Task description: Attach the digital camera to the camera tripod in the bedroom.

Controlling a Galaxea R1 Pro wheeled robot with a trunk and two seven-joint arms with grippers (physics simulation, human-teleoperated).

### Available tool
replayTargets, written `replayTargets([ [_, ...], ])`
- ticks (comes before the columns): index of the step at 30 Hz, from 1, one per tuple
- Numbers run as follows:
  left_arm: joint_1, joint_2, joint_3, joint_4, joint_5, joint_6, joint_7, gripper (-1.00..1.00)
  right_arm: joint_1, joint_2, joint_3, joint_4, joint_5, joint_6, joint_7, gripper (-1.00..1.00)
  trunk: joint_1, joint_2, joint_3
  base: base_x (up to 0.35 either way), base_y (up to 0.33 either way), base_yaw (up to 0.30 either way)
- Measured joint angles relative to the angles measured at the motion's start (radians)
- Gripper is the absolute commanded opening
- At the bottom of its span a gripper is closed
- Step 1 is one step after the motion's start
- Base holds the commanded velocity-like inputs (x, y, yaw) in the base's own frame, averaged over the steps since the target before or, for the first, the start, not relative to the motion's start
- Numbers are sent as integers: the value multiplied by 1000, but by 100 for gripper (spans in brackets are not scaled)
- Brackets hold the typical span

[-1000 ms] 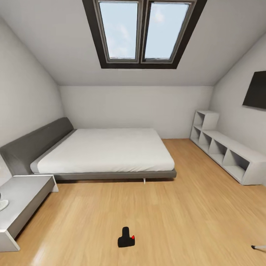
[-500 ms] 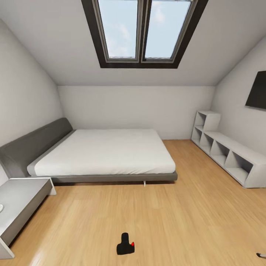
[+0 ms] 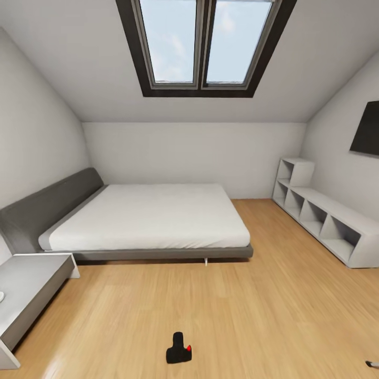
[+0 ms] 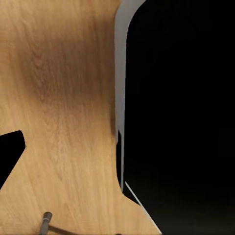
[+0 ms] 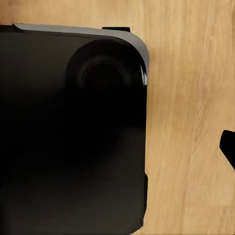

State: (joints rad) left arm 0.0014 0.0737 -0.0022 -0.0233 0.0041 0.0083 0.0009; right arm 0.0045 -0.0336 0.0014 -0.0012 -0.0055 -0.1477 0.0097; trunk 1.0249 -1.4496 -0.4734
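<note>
Digital camera [image 3: 179, 349] lying on wood floor [image 3: 273, 310], centre-near, well apart from bed [image 3: 152, 216] and cubby shelf [image 3: 321, 216]. Not picked up, not mounted; whole job left, by the look of it. Gripper state: can't tell for either.

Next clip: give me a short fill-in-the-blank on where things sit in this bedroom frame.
1. The digital camera lies on the wood ____.
2. The round button on the digital camera is ____.
3. The bed stands under a double ____ in the sloped ceiling.
4. The white cubby shelf runs along the wall below a dark ____ panel.

Missing words: floor; red; skylight; wall-mounted
</note>
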Motion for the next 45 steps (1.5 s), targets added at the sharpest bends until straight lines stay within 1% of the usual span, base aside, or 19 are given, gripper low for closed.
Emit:
replayTargets([
  [12, 0, 5, 1, 0, 1, 0, 0, 100, 0, 0, 0, 2, 0, -24, 0, 100, 0, 0, 0, 121, 36, 11],
  [18, 0, 4, 1, 0, 1, 0, 0, 100, 0, 0, 0, 3, 0, -26, -1, 100, 0, 0, 0, 119, 45, 162],
  [29, 0, 0, 0, 0, 1, 0, 0, 100, 0, 0, 0, 3, 0, -27, -1, 100, 0, 0, 0, 21, 7, 175],
  [37, 0, 0, -2, 0, 0, -1, -1, 100, 0, 0, 0, 3, 0, -27, -1, 100, 0, 0, 0, 22, 1, 27],
  [45, 0, 0, -3, 0, 0, 0, -1, 100, 0, 0, 0, 3, 0, -28, -1, 100, 0, 0, 0, 163, 0, 4],
])
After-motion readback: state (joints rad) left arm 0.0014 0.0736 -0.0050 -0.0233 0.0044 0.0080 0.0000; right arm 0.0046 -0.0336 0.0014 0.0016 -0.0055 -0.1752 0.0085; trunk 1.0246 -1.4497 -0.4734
